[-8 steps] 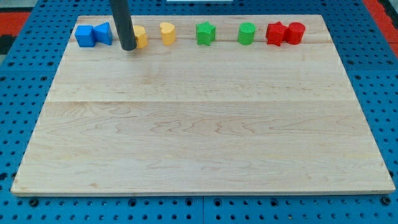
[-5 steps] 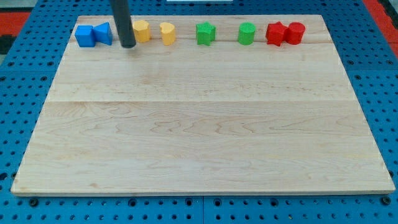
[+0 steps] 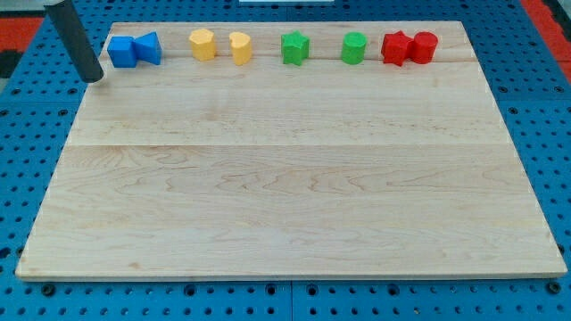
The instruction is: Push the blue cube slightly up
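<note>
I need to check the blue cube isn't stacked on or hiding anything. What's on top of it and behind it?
Nothing sits on the blue cube. Toward the view's top there is only bare board edge. A second blue block touches its right side. My tip is to its lower left, apart.

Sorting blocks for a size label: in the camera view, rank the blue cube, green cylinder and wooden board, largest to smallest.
1. wooden board
2. blue cube and green cylinder: they look alike, so I leave them unranked.

Blue cube (image 3: pixel 122 52) flat on counter (image 3: pixel 285 178), near view's top-left corner, just right of my tip (image 3: pixel 92 78), slightly above.
</note>
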Robot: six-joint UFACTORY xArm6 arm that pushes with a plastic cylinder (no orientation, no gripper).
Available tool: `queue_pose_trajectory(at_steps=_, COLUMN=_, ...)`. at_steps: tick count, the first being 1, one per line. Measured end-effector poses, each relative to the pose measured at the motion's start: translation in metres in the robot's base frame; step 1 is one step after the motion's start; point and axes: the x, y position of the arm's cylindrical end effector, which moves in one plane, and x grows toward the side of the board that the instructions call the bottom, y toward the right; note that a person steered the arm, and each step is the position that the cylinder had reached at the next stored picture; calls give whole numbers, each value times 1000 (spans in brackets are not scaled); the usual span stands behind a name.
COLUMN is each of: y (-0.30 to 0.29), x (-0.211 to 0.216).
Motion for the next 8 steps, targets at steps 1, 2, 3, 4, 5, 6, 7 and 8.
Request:
queue_pose_trajectory(at_steps=1, y=16, x=-8)
queue_pose_trajectory(at_steps=2, y=20, x=-20)
queue_pose_trajectory(at_steps=3, y=20, x=-20)
queue_pose_trajectory(at_steps=4, y=18, x=-22)
queue_pose_trajectory(at_steps=5, y=13, x=-24)
queue_pose_trajectory(at_steps=6, y=13, x=-25)
queue_pose_trajectory(at_steps=7, y=14, x=-27)
queue_pose_trajectory(at_steps=8, y=18, x=-32)
